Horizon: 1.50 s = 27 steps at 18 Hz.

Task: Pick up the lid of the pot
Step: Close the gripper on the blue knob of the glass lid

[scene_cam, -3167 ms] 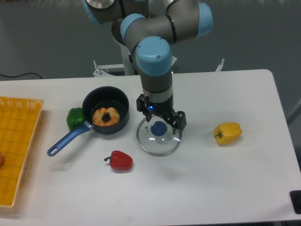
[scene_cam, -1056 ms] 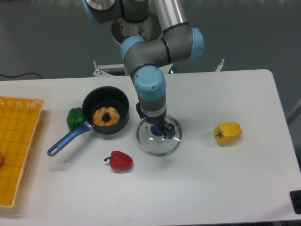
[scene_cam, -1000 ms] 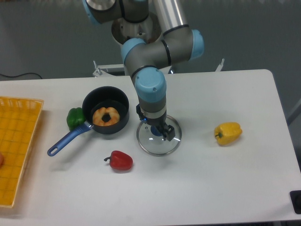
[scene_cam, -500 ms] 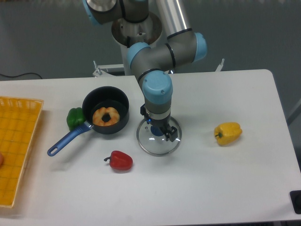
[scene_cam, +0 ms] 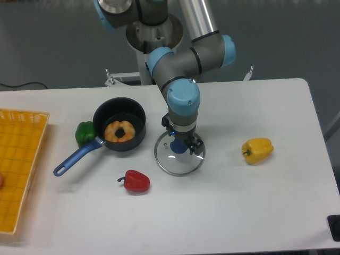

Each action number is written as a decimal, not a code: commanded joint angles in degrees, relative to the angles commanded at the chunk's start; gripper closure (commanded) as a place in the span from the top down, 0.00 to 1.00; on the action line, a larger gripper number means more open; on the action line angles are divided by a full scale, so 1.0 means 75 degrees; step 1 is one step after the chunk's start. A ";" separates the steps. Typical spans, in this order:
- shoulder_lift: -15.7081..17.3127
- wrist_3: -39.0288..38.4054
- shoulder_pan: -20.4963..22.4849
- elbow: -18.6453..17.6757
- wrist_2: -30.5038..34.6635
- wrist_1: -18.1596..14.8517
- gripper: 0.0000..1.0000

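Observation:
My gripper points down over the back part of the pot lid, with its two fingers spread open. The lid is a clear round disc with a blue knob, lying on the white table. One fingertip is at the lid's back left and the other at its right side, with the knob showing just in front of the gap between them. Nothing is held. Part of the lid's back edge is hidden by the gripper, and its height above the lid is hard to tell.
Left of the lid stands a black pan with a brown ring-shaped item inside and a blue handle. A green pepper is beside it. A red pepper lies front left, a yellow pepper right, an orange crate far left.
The gripper has turned and moved down, then a little to the right over the last second, staying open. More of the blue knob shows now. Lid and other objects have not moved.

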 joint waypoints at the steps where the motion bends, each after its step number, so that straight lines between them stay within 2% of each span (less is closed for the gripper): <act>1: 0.0000 0.0000 0.0000 0.0000 0.0000 0.0000 1.00; 7: -0.0035 -0.0257 -0.0023 0.0000 -0.0012 0.0023 1.00; 13: -0.0082 -0.0363 -0.0058 -0.0023 -0.0070 0.0246 1.00; 27: -0.0246 -0.0398 -0.0152 -0.0129 -0.0012 0.0281 1.00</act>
